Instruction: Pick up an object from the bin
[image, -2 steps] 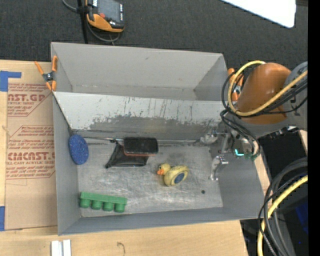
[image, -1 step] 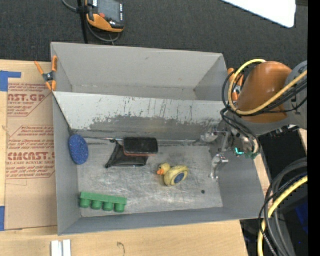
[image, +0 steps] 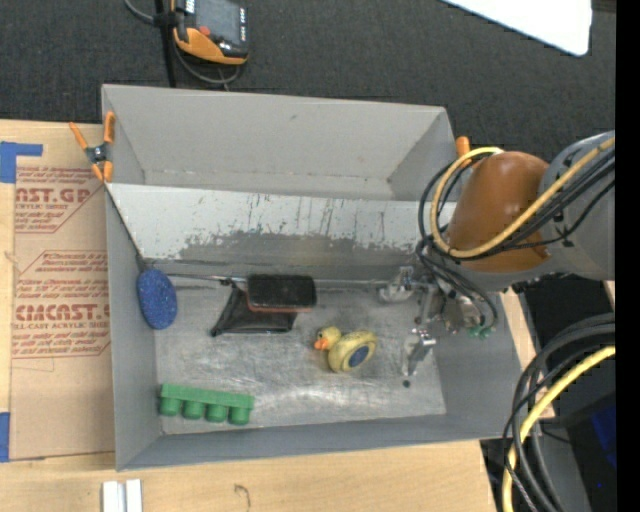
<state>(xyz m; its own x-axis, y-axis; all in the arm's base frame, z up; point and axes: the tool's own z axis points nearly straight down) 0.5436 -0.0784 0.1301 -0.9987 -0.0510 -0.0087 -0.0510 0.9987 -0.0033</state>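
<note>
Yellow rubber duck (image: 347, 351) lies mid-floor in the grey metal bin (image: 270, 150), just beside the pincer (image: 412, 364), long axis pointing toward it. Pincer's opening cannot be told; nothing seen held.

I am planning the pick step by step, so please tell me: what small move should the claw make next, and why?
Probably a short shift toward the view's left, to bring the claw over the yellow toy duck. The duck is the nearest thing, it lies apart from the black object behind it, and the claw stands beside it, not above it.
</note>
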